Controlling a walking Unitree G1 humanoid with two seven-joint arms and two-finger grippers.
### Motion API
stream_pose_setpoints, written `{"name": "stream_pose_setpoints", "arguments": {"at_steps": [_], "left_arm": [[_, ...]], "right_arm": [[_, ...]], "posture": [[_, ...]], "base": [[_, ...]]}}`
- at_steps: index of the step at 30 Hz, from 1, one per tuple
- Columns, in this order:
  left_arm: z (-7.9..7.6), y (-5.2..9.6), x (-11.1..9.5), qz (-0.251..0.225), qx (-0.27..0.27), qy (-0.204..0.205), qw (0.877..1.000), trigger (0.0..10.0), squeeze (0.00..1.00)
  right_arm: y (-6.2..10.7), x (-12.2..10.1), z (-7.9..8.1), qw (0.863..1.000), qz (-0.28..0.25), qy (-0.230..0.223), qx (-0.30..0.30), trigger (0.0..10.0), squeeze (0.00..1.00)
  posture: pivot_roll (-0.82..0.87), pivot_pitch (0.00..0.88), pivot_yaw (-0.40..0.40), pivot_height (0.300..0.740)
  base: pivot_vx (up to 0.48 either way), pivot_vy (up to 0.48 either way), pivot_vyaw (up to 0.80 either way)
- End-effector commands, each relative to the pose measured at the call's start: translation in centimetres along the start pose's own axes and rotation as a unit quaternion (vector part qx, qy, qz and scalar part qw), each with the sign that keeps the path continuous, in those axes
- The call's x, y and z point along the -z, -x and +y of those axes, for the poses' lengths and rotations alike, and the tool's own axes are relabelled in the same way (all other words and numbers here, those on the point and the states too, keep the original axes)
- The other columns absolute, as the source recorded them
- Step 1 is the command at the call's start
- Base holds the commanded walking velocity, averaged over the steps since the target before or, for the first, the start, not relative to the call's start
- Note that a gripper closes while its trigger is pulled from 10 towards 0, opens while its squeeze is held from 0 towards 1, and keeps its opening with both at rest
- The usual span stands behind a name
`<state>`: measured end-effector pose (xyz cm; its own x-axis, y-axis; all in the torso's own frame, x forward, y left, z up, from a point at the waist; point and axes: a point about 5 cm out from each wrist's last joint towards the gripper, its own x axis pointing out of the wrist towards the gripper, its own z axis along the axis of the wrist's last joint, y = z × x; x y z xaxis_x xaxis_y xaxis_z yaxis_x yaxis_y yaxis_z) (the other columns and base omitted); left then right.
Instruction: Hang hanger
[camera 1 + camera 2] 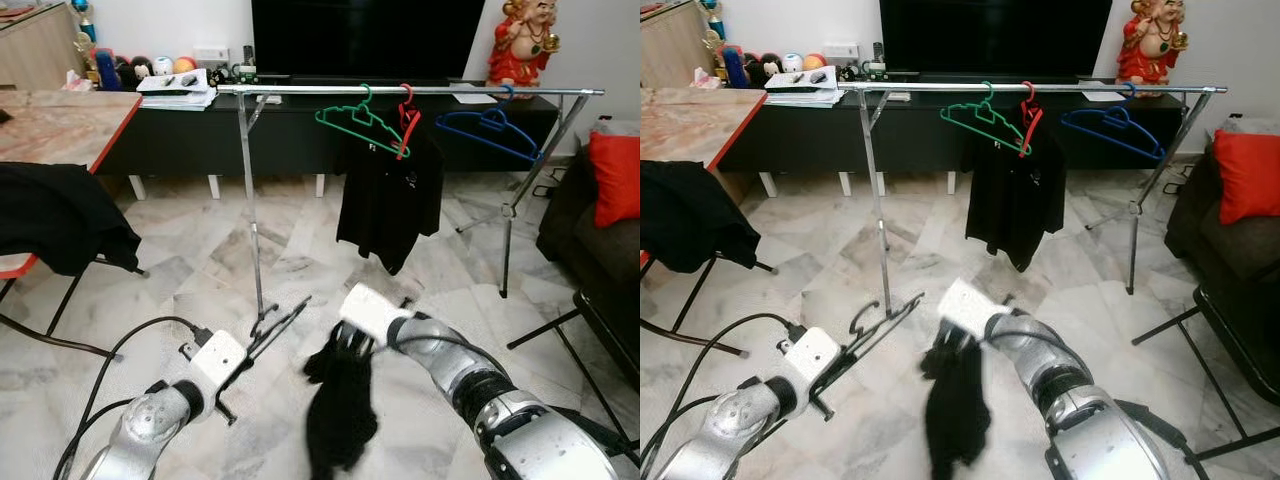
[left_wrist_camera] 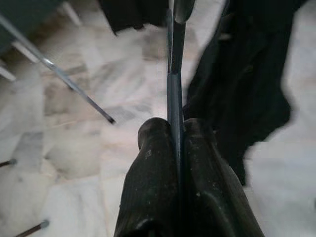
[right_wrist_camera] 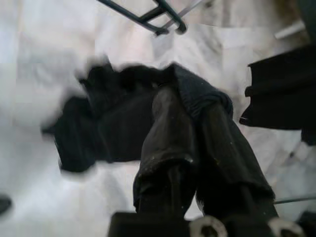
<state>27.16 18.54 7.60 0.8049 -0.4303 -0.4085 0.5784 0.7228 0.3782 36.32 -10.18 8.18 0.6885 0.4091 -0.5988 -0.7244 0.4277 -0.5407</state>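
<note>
A dark hanger (image 1: 280,325) sticks up and to the right from my left gripper (image 1: 250,350), low over the marble floor. In the left wrist view the left gripper (image 2: 176,131) is shut on the hanger's thin bar (image 2: 174,94). Just to the right, my right gripper (image 1: 350,345) is shut on a black garment (image 1: 340,410) that hangs limp below it, and the cloth (image 3: 113,123) bunches over its fingertips (image 3: 168,103). Behind them stands a metal clothes rack (image 1: 400,90) with a green hanger (image 1: 355,117), a red hanger carrying a black shirt (image 1: 385,200), and a blue hanger (image 1: 490,128).
A red-edged table (image 1: 70,125) with black cloth (image 1: 60,215) draped over its edge stands at the left. A dark sofa with a red cushion (image 1: 613,175) and a folding frame (image 1: 590,320) are at the right. A black TV console (image 1: 200,140) runs behind the rack.
</note>
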Motion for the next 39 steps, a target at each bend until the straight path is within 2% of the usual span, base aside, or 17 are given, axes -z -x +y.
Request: {"name": "stream_pose_setpoints", "arguments": {"at_steps": [1,6,7,8,10,11,12,13,15,17,19,20,21,22,27,33,39], "left_arm": [[-0.5,0.6,0.5,0.021,0.034,-0.020,0.999,10.0,0.00],[-0.8,1.2,1.0,0.039,0.052,-0.035,0.997,10.0,0.00],[-0.8,1.3,1.2,0.046,0.058,-0.041,0.996,10.0,0.00],[-1.0,1.6,1.4,0.058,0.075,-0.049,0.994,10.0,0.00],[-1.1,1.7,1.5,0.063,0.087,-0.053,0.993,10.0,0.00],[-1.1,1.8,1.5,0.064,0.092,-0.055,0.992,10.0,0.00],[-1.2,2.1,1.4,0.068,0.105,-0.054,0.991,10.0,0.00],[-1.2,2.1,1.4,0.068,0.105,-0.054,0.991,10.0,0.00],[-1.3,2.3,1.5,0.079,0.122,-0.058,0.988,10.0,0.00],[-1.5,2.5,1.5,0.082,0.131,-0.059,0.986,10.0,0.00],[-1.9,3.0,1.3,0.086,0.160,-0.057,0.982,10.0,0.00],[-1.9,3.0,1.3,0.086,0.160,-0.057,0.982,10.0,0.00],[-2.2,3.3,1.0,0.084,0.182,-0.053,0.978,10.0,0.00],[-2.3,3.4,0.6,0.077,0.192,-0.051,0.977,10.0,0.00],[-2.4,2.7,-0.2,0.054,0.182,-0.041,0.981,10.0,0.00],[-3.1,1.6,-1.6,0.024,0.177,-0.026,0.984,10.0,0.00],[-2.5,0.7,-2.4,0.011,0.128,-0.038,0.991,10.0,0.00]], "right_arm": [[0.4,0.6,-0.9,0.999,0.016,0.026,0.015,10.0,0.00],[0.5,0.8,-1.1,0.999,0.021,0.027,0.024,10.0,0.00],[0.5,0.7,-1.4,0.999,0.021,0.015,0.036,10.0,0.00],[0.6,0.6,-2.0,0.998,0.017,-0.023,0.065,10.0,0.00],[0.7,0.4,-2.4,0.994,0.012,-0.061,0.089,10.0,0.00],[0.7,0.2,-2.6,0.990,0.003,-0.097,0.107,10.0,0.00],[0.6,-0.4,-3.0,0.969,-0.028,-0.202,0.135,10.0,0.00],[0.6,-0.4,-3.0,0.969,-0.028,-0.202,0.135,10.0,0.00],[0.6,-0.6,-3.1,0.951,-0.042,-0.265,0.153,10.0,0.00],[0.5,-0.7,-3.0,0.946,-0.044,-0.280,0.155,10.0,0.00],[0.3,-1.0,-2.6,0.931,-0.053,-0.327,0.154,10.0,0.00],[0.3,-1.0,-2.6,0.931,-0.053,-0.327,0.154,10.0,0.00],[0.1,-1.2,-2.3,0.920,-0.058,-0.358,0.149,10.0,0.00],[-0.1,-1.4,-2.0,0.914,-0.061,-0.375,0.141,10.0,0.00],[-0.4,-2.2,-1.5,0.909,-0.070,-0.391,0.128,10.0,0.00],[-0.6,-2.7,-0.9,0.909,-0.073,-0.392,0.118,10.0,0.00],[-0.7,-2.9,-0.7,0.908,-0.075,-0.397,0.110,10.0,0.00]], "posture": [[0.16,0.044,-0.058,0.740],[0.16,0.037,-0.057,0.740],[0.16,0.035,-0.056,0.740],[0.16,0.030,-0.055,0.740],[0.16,0.027,-0.056,0.740],[0.16,0.025,-0.056,0.740],[0.16,0.021,-0.058,0.740],[0.16,0.021,-0.058,0.740],[0.16,0.014,-0.060,0.740],[0.16,0.014,-0.060,0.740],[0.16,0.011,-0.064,0.740],[0.16,0.011,-0.064,0.740],[0.17,0.016,-0.067,0.740],[0.17,0.018,-0.068,0.740],[0.16,0.030,-0.071,0.740],[0.16,0.045,-0.076,0.740],[0.16,0.058,-0.079,0.740]], "base": [[0.000,0.000,0.00],[0.000,0.000,0.00],[0.000,0.000,0.00],[0.000,0.000,0.00],[0.000,0.000,0.00],[0.000,0.000,0.00],[0.000,0.000,0.00],[0.000,0.000,0.00],[0.000,0.000,0.00],[0.000,0.000,0.00],[0.000,0.000,0.00],[0.000,0.000,0.00],[0.000,0.000,0.00],[0.000,0.000,0.00],[0.000,0.000,0.00],[0.000,0.000,0.00],[0.000,0.000,0.00]]}}
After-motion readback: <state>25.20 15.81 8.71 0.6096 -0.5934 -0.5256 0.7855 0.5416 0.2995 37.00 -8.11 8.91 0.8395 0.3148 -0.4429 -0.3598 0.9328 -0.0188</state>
